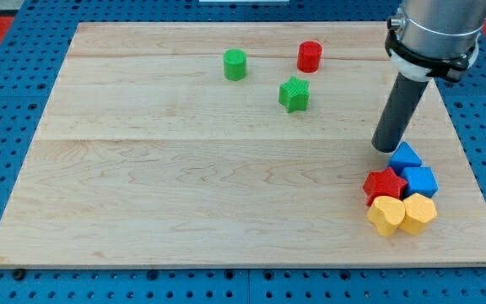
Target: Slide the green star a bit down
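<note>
The green star lies on the wooden board, right of centre near the view's top. My tip is down and to the right of the star, well apart from it, just above and left of a cluster of blocks at the view's lower right. It touches no block that I can tell.
A green cylinder and a red cylinder stand near the top, above the star. The lower right cluster holds two blue blocks, a red star and two yellow blocks. Blue pegboard surrounds the board.
</note>
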Motion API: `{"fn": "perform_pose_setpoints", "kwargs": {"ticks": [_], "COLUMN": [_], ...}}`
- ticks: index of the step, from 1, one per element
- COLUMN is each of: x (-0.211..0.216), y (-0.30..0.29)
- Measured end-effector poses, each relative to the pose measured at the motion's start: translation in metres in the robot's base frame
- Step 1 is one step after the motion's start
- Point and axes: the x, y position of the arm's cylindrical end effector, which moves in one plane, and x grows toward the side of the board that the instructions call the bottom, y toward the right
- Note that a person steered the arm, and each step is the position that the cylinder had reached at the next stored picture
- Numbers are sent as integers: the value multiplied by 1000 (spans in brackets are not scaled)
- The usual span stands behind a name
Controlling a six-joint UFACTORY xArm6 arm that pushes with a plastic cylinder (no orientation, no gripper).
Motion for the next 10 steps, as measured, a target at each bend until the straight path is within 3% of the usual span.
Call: {"fn": "perform_pose_setpoints", "kwargs": {"ticks": [3,5,8,9,10], "x": [9,2,-104,-131,-131], "y": [9,-34,-54,-90,-132]}}
